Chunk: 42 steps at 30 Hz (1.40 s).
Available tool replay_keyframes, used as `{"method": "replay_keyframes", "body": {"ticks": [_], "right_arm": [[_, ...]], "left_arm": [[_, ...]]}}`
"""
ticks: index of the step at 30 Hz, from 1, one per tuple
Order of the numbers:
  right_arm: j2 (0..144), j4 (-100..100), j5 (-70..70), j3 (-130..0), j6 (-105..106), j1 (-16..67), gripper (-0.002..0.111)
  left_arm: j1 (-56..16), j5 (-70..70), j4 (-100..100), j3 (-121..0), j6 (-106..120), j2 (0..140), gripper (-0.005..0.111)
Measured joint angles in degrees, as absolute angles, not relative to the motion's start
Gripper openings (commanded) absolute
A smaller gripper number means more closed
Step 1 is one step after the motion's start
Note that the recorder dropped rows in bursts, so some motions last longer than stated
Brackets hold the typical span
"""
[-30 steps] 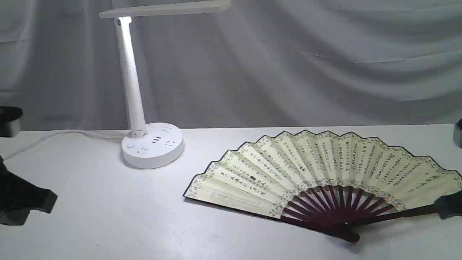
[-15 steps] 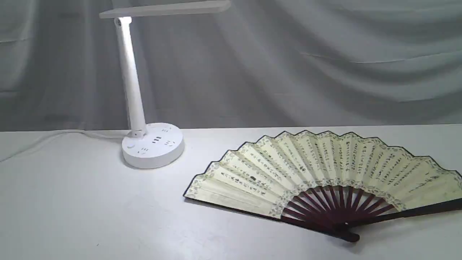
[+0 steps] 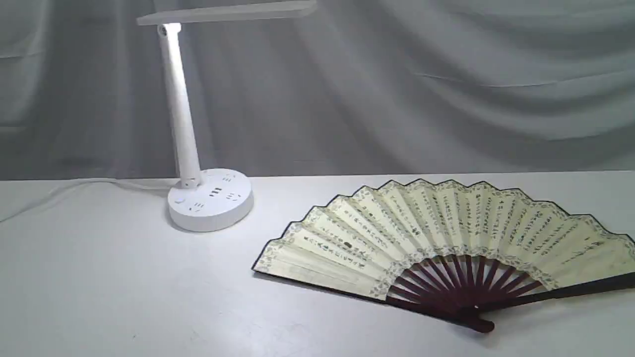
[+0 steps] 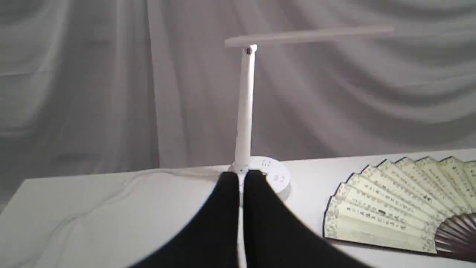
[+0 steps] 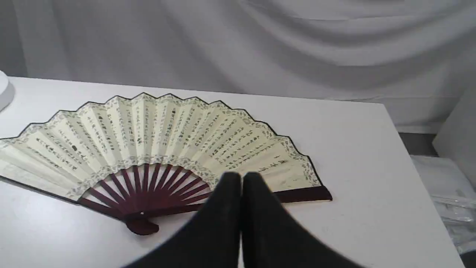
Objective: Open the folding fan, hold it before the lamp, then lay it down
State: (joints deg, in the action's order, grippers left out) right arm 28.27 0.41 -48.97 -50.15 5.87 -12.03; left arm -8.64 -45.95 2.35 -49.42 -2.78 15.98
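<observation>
The folding fan (image 3: pixel 436 233) lies spread open and flat on the white table, cream leaf with black calligraphy and maroon ribs meeting at a pivot near the front edge. It also shows in the right wrist view as the fan (image 5: pixel 156 137) and partly as the fan (image 4: pixel 401 201) in the left wrist view. The white lamp (image 3: pixel 181 124) stands at the back left, its bar head lit. My left gripper (image 4: pixel 241 176) is shut and empty, well back from the lamp (image 4: pixel 245 108). My right gripper (image 5: pixel 241 178) is shut and empty, held off the fan's right guard stick. Neither gripper shows in the exterior view.
A white cord (image 3: pixel 79 186) runs from the lamp base off to the left. Grey draped cloth (image 3: pixel 397 89) hangs behind the table (image 3: pixel 124 287). The table's right edge (image 5: pixel 416 178) drops off beside some white and clear wrapped items (image 5: pixel 450 193).
One second ago dark parts of both arms showed at the left and right borders of the exterior view, the right one at the fan's guard stick. Both have withdrawn out of view. The fan has not moved.
</observation>
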Motion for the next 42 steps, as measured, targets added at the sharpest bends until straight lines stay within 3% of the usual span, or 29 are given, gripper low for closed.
{"method": "replay_keyframes", "body": {"ticks": [11, 28, 42], "right_arm": [[13.72, 2.38, -58.98, -50.15, 5.87, -12.03, 0.000], [0.09, 2.88, -63.25, -49.70, 5.87, -12.03, 0.000], [0.20, 6.17, -48.04, -33.80, 5.42, -12.03, 0.000]], "left_arm": [[-8.64, -47.30, 2.35, -49.42, -2.78, 1.02, 0.000], [-8.64, -51.00, 2.35, -49.53, -2.78, -0.02, 0.000], [-8.64, -43.47, 2.13, -43.97, -2.78, -0.02, 0.000]]}}
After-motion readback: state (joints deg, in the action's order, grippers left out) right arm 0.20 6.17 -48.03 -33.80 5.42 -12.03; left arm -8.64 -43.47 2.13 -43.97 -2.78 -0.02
